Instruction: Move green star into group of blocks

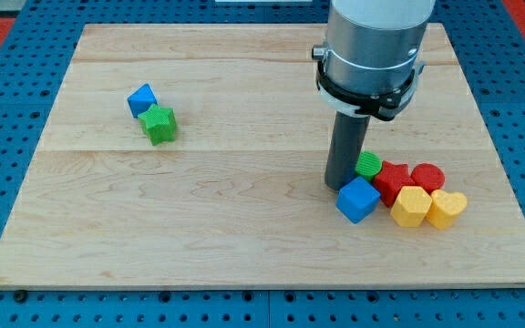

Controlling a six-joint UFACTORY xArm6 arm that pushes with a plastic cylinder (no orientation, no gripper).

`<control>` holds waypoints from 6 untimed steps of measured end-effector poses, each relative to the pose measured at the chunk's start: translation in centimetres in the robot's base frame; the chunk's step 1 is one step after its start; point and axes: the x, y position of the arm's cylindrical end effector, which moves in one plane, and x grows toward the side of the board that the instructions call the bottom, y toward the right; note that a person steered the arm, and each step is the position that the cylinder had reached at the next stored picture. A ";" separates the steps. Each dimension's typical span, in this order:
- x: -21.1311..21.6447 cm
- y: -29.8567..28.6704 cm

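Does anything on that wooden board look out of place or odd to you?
Nothing is damaged or spilled. The green star sits far off at the view's left, touching a blue block, while the other blocks cluster at the view's right. My tip rests at that cluster, beside a blue cube.

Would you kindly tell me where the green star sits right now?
The green star lies in the view's upper left of the board, touching a blue block, far from my tip beside the group at the view's right.

two blue blocks, two green, two red, two yellow
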 end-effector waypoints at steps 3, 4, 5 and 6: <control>-14.5 -9.9; -18.5 -18.8; -17.6 -25.0; -16.5 -28.1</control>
